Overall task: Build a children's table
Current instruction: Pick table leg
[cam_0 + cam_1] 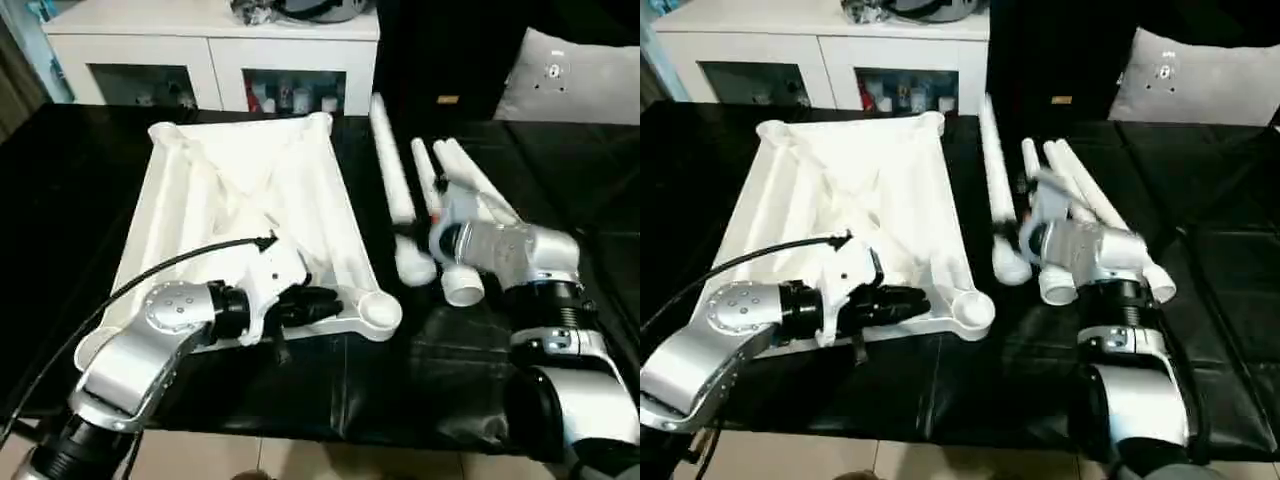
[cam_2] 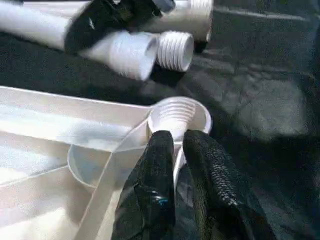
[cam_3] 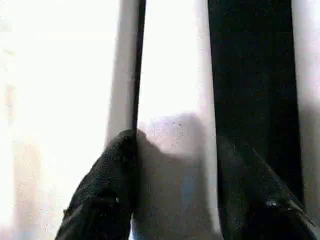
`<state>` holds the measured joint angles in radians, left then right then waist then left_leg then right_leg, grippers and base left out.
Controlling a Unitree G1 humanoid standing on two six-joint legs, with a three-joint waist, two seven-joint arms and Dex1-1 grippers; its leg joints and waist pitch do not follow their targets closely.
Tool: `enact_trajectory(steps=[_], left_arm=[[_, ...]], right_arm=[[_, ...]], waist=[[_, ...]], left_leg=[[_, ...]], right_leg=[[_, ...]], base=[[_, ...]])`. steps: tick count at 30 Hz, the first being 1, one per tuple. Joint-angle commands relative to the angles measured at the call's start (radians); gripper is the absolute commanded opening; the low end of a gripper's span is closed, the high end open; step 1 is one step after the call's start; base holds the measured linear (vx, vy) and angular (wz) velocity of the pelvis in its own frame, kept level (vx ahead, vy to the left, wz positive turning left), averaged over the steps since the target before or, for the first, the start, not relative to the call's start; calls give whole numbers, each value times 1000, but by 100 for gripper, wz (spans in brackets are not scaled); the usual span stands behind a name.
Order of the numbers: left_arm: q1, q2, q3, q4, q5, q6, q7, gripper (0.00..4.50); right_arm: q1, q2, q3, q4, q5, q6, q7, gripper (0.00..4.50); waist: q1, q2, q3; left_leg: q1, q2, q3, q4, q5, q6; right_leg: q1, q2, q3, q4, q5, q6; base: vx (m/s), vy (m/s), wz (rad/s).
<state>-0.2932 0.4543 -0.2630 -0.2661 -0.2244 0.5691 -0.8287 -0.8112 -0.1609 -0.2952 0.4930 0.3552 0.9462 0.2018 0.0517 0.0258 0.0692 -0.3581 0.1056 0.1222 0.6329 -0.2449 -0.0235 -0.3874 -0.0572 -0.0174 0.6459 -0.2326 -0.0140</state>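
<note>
A black, slightly glossy padded mat [image 1: 420, 380] covers the work area, its surface creased and divided by seams, with pale reflections of light on it. Beyond its near edge a strip of light beige tiled floor [image 1: 330, 458] shows. At the far side stands a low white cabinet with glass-fronted doors [image 1: 210, 55]; small colourful items [image 1: 290, 98] sit behind the right pane, too small to identify. A dark object [image 1: 300, 10] rests on the cabinet top. To the right of the cabinet the background is dark, and a grey-white square cushion [image 1: 575, 80] leans there at the far right.
</note>
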Motion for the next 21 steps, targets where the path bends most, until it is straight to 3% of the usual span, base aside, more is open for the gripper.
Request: enact_trajectory(steps=[1,3,4,6,7,8,10,11,13,14,15,16,17,18,21], left_arm=[[-19,-11,40,15,-8,-7,38,67],[-25,-26,60,23,-9,-10,66,67],[-36,-44,83,33,-7,-11,103,67],[-71,-85,133,60,-18,42,175,67],[-74,-89,137,62,-20,47,181,67],[-106,-137,197,76,-68,94,225,67],[-119,-157,221,81,-90,108,238,67],[-122,-161,222,81,-95,92,233,94],[-128,-168,221,82,-110,87,226,101],[-137,-183,231,80,-139,108,225,101],[-148,-204,247,78,-174,137,230,101],[-164,-229,268,80,-213,162,238,101],[-185,-270,301,78,-272,198,246,101],[-200,-296,323,76,-313,223,248,101],[-211,-335,348,57,-411,267,230,101]], right_arm=[[12,11,-52,-81,51,-41,8,191],[35,22,-62,-133,64,-115,28,191],[66,32,-62,-198,74,-196,62,191],[113,40,-49,-281,76,-244,92,191],[117,40,-47,-287,76,-246,95,190],[169,34,-41,-353,134,-200,177,189],[208,30,-33,-400,182,-175,251,189],[241,28,-30,-438,225,-155,308,189],[307,27,-18,-499,281,-172,402,189],[342,24,-12,-522,306,-183,446,189],[371,20,-4,-537,319,-199,485,189],[399,13,4,-549,339,-195,524,189],[435,4,14,-569,365,-193,575,189],[455,0,16,-582,387,-182,605,189],[483,-7,8,-602,423,-167,656,189]], waist=[[4,-7,-74],[8,-6,-74],[10,-7,-73],[15,-2,-74],[15,-2,-74],[15,-7,-75],[18,-8,-74],[18,-8,-72],[20,-10,-73],[22,5,-75],[19,-5,-75],[21,0,-76],[22,-3,-74],[26,5,-72],[28,2,-68]], left_leg=[[-3,88,-13,-69,102,67],[-2,90,-14,-70,97,70],[-3,91,-12,-70,91,70],[-2,91,-13,-69,89,72],[-2,91,-13,-69,89,72],[-1,89,-13,-68,99,78],[-5,91,-18,-69,89,87],[-9,89,-19,-69,81,95],[-10,92,-18,-68,78,110],[-10,93,-21,-65,93,119],[-11,93,-19,-64,99,125],[-12,93,-19,-63,101,124],[-12,94,-20,-62,91,123],[-12,94,-21,-62,72,117],[-13,95,-23,-66,41,109]], right_leg=[[64,-86,43,-55,144,-317],[61,-88,42,-55,132,-315],[61,-87,42,-57,128,-311],[61,-88,42,-56,129,-308],[61,-88,42,-56,129,-308],[65,-85,43,-56,146,-309],[67,-90,41,-58,132,-316],[69,-90,42,-60,114,-314],[68,-93,42,-65,86,-302],[63,-94,42,-60,94,-302],[63,-91,41,-63,101,-307],[64,-92,41,-60,105,-314],[63,-93,40,-64,93,-326],[62,-94,39,-68,70,-334],[62,-93,40,-73,25,-329]], base=[[0,0,0],[0,0,0],[0,0,0],[0,0,0],[0,0,0],[0,0,0],[0,0,0],[0,0,0],[0,0,0],[0,0,0],[0,0,0],[0,0,0],[0,0,0],[0,0,0],[0,0,0]])
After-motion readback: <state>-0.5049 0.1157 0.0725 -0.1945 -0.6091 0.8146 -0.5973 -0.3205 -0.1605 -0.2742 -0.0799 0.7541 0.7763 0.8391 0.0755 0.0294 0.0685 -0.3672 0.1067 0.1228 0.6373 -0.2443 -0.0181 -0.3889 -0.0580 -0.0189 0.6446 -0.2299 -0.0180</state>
